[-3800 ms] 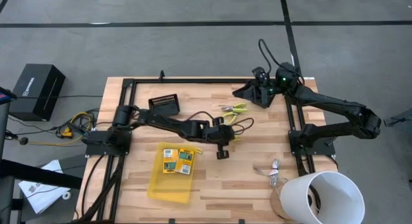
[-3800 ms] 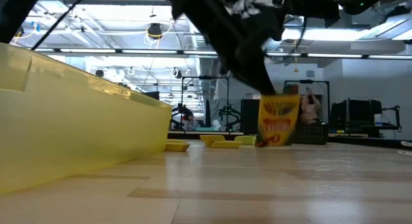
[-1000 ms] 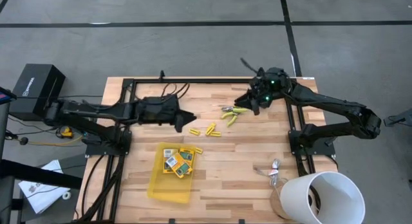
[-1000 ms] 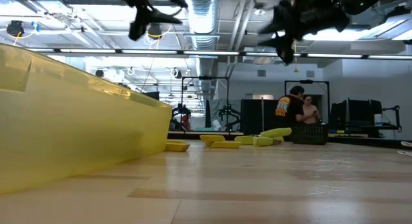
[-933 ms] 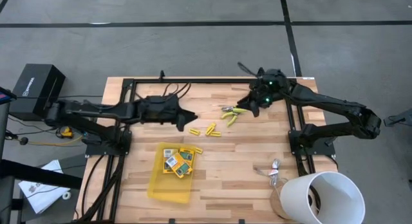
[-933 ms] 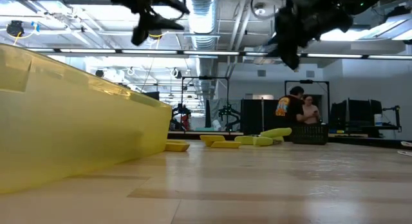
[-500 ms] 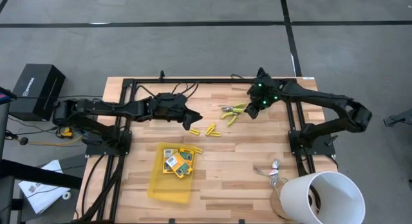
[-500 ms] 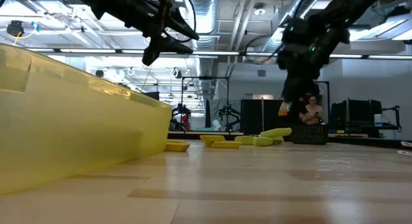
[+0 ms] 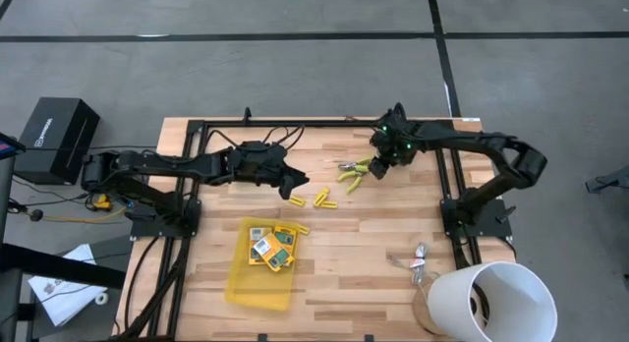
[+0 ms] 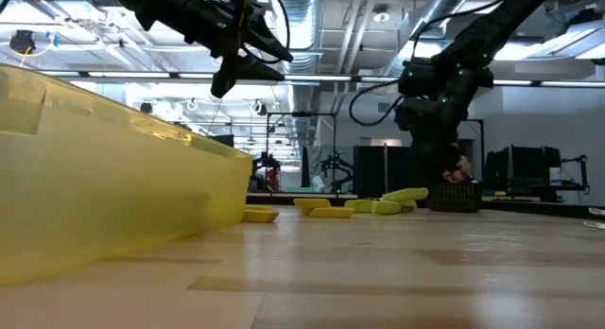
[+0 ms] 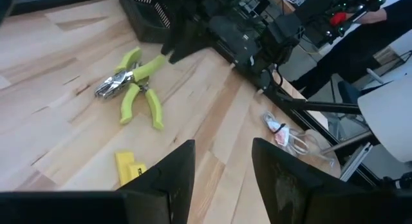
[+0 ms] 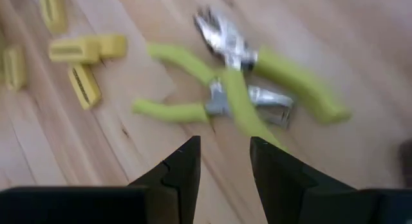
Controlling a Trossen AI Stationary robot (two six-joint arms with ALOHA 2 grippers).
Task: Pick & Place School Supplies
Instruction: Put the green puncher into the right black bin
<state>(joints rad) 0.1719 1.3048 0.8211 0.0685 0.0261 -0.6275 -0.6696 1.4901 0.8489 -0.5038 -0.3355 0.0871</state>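
Above green-handled tools [image 9: 354, 171], right pincer [image 9: 375, 162] parted, left pincer [image 9: 294, 184] parted

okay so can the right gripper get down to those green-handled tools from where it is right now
Probably yes. The right gripper is open, hanging just above the green-handled tools, which lie bare on the table. Nothing sits between them; the left gripper is off by the yellow sticks.

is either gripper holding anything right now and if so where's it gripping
Nothing is held. The right gripper is open above the green-handled scissor-like tools; the left gripper is open near the short yellow sticks.
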